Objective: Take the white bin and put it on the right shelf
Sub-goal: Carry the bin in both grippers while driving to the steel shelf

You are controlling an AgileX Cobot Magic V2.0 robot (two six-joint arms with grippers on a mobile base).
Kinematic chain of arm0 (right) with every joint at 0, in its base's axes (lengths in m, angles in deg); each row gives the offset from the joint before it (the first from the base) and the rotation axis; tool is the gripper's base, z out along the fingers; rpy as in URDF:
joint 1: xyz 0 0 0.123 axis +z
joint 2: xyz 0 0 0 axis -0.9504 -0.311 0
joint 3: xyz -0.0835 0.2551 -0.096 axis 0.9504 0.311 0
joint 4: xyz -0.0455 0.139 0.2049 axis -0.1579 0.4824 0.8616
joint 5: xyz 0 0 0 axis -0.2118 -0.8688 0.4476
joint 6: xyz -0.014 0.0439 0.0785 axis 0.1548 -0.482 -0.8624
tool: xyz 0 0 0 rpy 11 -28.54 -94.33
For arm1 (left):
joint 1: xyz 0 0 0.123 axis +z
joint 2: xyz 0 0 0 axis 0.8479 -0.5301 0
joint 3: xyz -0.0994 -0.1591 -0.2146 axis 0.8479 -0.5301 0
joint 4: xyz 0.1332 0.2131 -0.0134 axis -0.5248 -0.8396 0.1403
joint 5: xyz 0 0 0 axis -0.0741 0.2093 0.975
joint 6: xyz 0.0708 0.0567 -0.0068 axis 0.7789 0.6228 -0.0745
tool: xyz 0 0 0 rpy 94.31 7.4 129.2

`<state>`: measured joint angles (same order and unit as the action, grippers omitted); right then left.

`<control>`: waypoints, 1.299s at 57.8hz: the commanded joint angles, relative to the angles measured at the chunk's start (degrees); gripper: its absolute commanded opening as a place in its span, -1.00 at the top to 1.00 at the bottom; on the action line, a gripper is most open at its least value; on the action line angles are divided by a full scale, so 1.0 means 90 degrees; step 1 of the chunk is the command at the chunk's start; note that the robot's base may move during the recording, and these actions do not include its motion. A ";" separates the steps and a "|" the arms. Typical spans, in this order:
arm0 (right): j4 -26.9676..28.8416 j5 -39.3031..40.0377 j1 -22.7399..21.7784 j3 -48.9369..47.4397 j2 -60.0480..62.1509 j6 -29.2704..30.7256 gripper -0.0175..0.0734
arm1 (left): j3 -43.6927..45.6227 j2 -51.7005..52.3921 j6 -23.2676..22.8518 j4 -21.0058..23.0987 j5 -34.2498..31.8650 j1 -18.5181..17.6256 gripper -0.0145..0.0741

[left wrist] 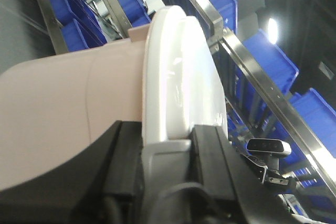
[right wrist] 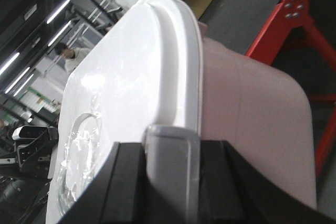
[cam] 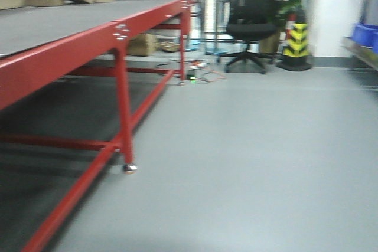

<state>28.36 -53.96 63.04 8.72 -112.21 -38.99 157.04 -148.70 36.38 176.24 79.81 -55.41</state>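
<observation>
Carry phase, both arms. The white bin (left wrist: 68, 103) hangs between the two grippers, clear of the red-framed tabletop (cam: 53, 25), which shows no bin in the front view. The left gripper (left wrist: 167, 145) is closed on the bin's end, its black fingers (left wrist: 123, 150) straddling a grey latch (left wrist: 168, 153) at the rim of the white lid (left wrist: 178, 72). The right gripper (right wrist: 172, 166) is clamped the same way over the grey latch (right wrist: 172, 145) at the opposite end.

Orientation: the lid faces the ceiling lights in both wrist views and the pinkish body faces the floor, so the bin is judged upright. Its long axis is judged to run from one gripper to the other, crosswise to the robot.

A steel rack (left wrist: 262, 90) with blue crates (left wrist: 268, 59) stands beyond the bin. A similar rack (cam: 360, 51) shows at the far right of the front view. Which level is the right shelf cannot be told.

The next move calls for turning the base toward the right, holding both grippers level and evenly spaced, then sliding the bin over a shelf rail before release.
</observation>
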 commanded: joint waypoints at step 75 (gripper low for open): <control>0.0564 -0.0845 0.0238 -0.0236 0.0310 0.0057 0.49 | 0.0250 0.0369 -0.0050 0.0685 0.1579 -0.0295 0.94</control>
<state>28.36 -53.74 63.04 8.72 -112.17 -38.99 157.04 -148.70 36.38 176.24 79.81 -55.41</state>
